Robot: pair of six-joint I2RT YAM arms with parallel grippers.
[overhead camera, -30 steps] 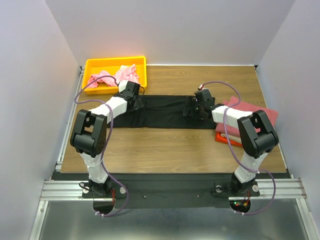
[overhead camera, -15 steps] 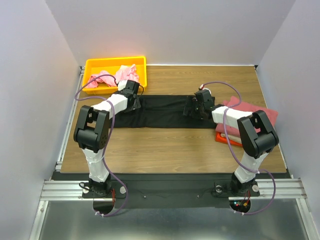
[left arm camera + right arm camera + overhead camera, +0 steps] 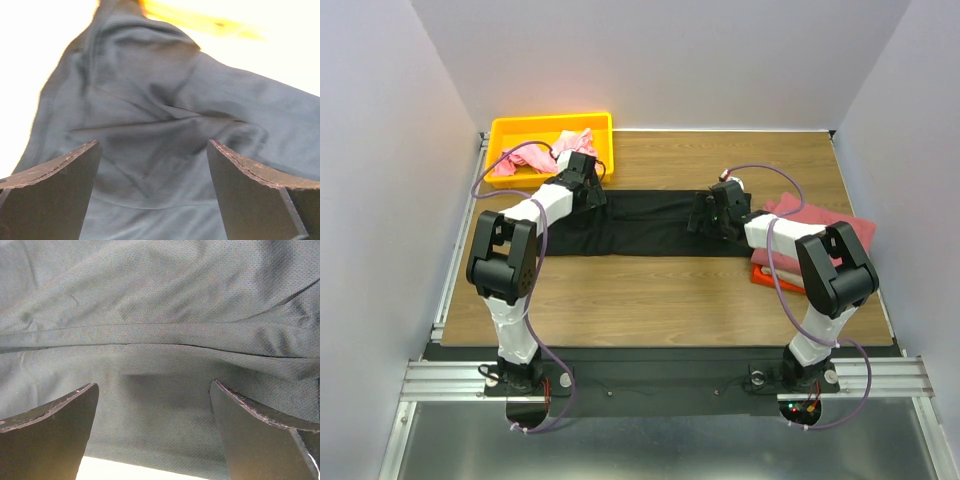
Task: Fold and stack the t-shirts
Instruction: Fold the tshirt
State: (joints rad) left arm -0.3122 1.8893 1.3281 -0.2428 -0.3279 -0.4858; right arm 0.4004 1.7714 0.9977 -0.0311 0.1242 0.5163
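Note:
A black t-shirt (image 3: 640, 222) lies folded into a long band across the middle of the wooden table. My left gripper (image 3: 592, 192) hovers open over its left end, near the far edge; the wrist view shows wrinkled black cloth (image 3: 150, 125) between the spread fingers (image 3: 60, 185), nothing pinched. My right gripper (image 3: 705, 215) hovers open over the band's right part, with a cloth seam (image 3: 160, 332) ahead of its fingers (image 3: 260, 435). A folded dusty rose-red t-shirt (image 3: 840, 230) lies on an orange t-shirt (image 3: 765, 277) at the right. A light pink t-shirt (image 3: 535, 155) sits crumpled in the bin.
The yellow plastic bin (image 3: 505, 130) stands at the table's far left corner, just beyond my left gripper. Grey walls close in the table on three sides. Bare wood (image 3: 650, 300) stretches between the black band and the arm bases.
My left gripper has moved slightly across the band toward its far edge, closer to the yellow bin. The right arm has barely moved. Both grippers stay open.

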